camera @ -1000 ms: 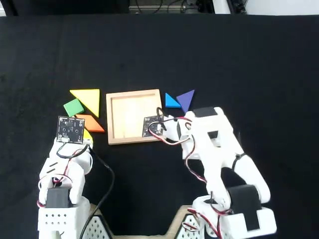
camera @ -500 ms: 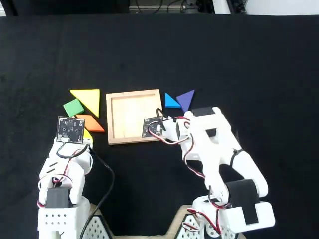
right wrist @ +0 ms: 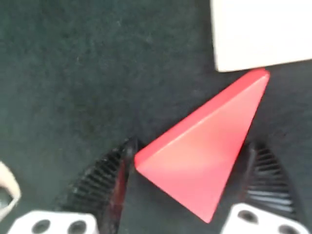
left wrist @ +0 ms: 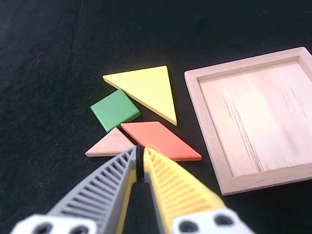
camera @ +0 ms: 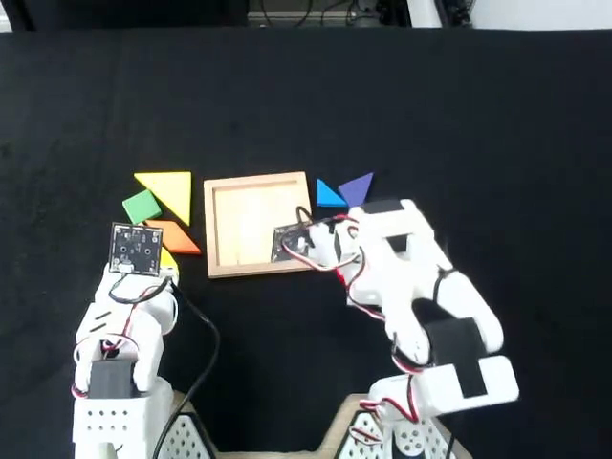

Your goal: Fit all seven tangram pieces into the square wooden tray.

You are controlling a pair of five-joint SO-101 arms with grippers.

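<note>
Left gripper point(left wrist: 141, 152): we see its fingers pressed together on nothing, tips just at the orange parallelogram's point(left wrist: 161, 140) near edge.
Right gripper point(right wrist: 190, 148): we see it clenched on the red triangle point(right wrist: 204, 156), one finger point(right wrist: 105, 178) at a corner, the other at the opposite edge.
Red triangle: outside the tray point(right wrist: 258, 34), one tip just beside the tray's outer edge, over the black cloth point(camera: 430, 115).
Tray: we see bare wood inside, no pieces in it.
Left of tray: yellow triangle point(camera: 167, 189), green square point(camera: 142, 206), orange parallelogram, all close together; the left wrist view adds a small pink triangle point(left wrist: 109, 145) touching the parallelogram.
Right of tray: blue triangle point(camera: 330, 194) and purple triangle point(camera: 358, 188), touching, near the far corner.
Right arm: we see its wrist over the tray's near right corner.
</note>
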